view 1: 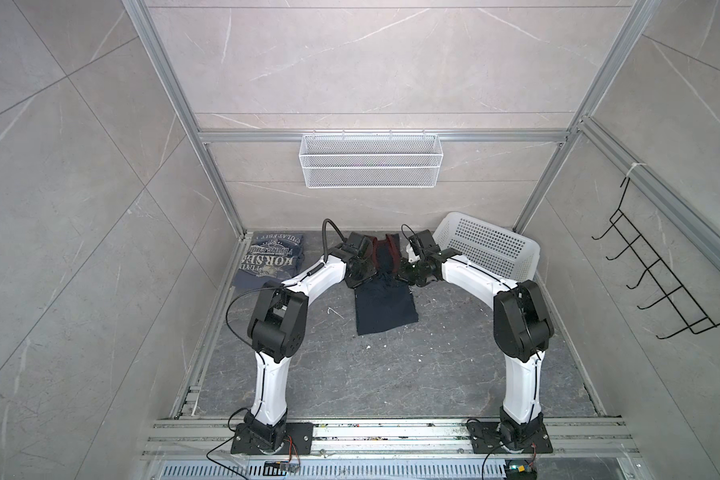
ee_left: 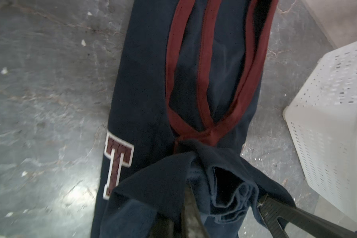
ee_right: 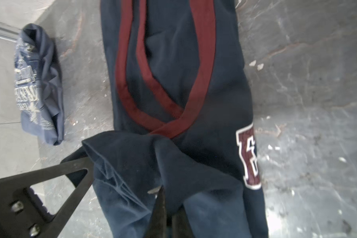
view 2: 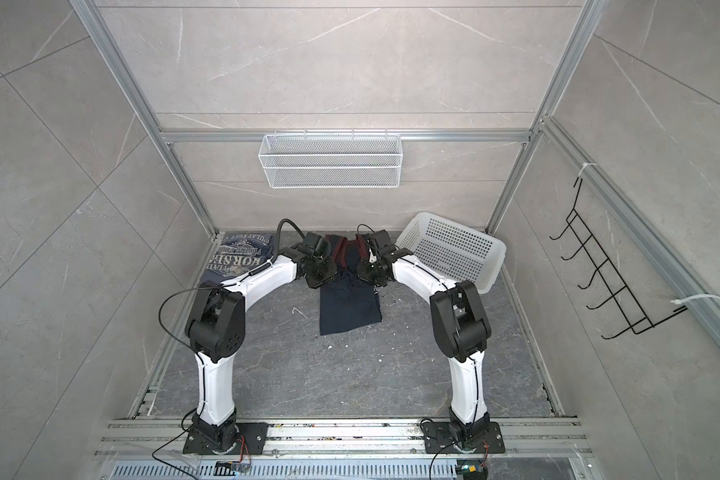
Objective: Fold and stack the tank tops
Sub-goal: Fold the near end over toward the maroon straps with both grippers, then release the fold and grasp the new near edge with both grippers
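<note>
I've got the hem of the navy tank top (view 1: 385, 307) pinched in left gripper (ee_left: 225, 197) and right gripper (ee_right: 124, 179), lifted over its middle toward the desk's (view 1: 433, 374) far edge, to fold it in half.

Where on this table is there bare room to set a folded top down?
Widest bare patch: the near half of the table, between the left arm and right arm, this side of the navy tank top. The far edge is crowded: blue tank top, left gripper and right gripper gripping the navy one, white basket.
</note>
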